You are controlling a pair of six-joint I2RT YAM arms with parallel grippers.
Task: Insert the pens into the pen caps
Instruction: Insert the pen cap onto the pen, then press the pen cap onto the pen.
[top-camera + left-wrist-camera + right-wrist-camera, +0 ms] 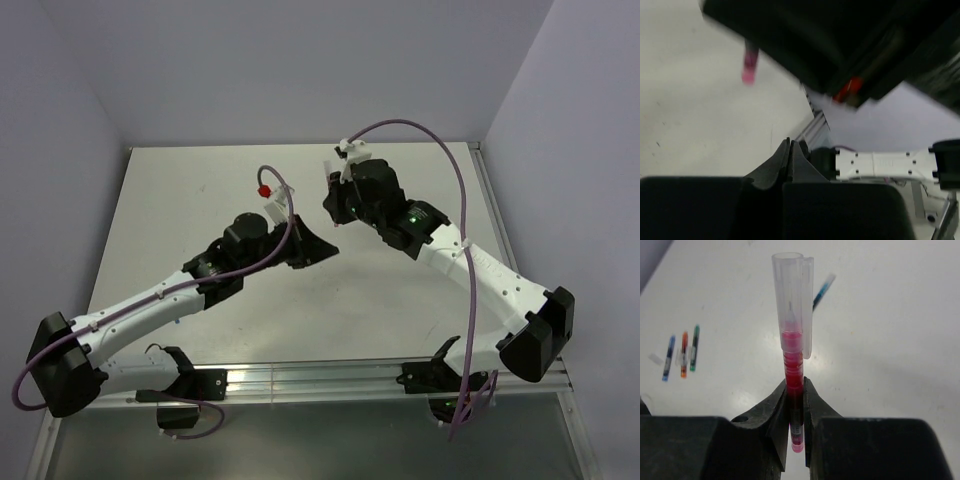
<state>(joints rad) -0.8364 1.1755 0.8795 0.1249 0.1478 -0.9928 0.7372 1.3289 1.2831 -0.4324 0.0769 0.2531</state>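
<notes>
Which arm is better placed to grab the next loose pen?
Probably the left: the left gripper is shut on nothing, while the right gripper clamps the red pen, already wearing its clear cap.

Lying on white table [890, 320]: blue pen [668, 357] and green pen [694, 347] flanking orange pen [684, 354]; teal pen [823, 290] well apart from it.

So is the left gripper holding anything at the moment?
No, in the left wrist view the left gripper has its jaws pressed flat together with nothing between them.
</notes>
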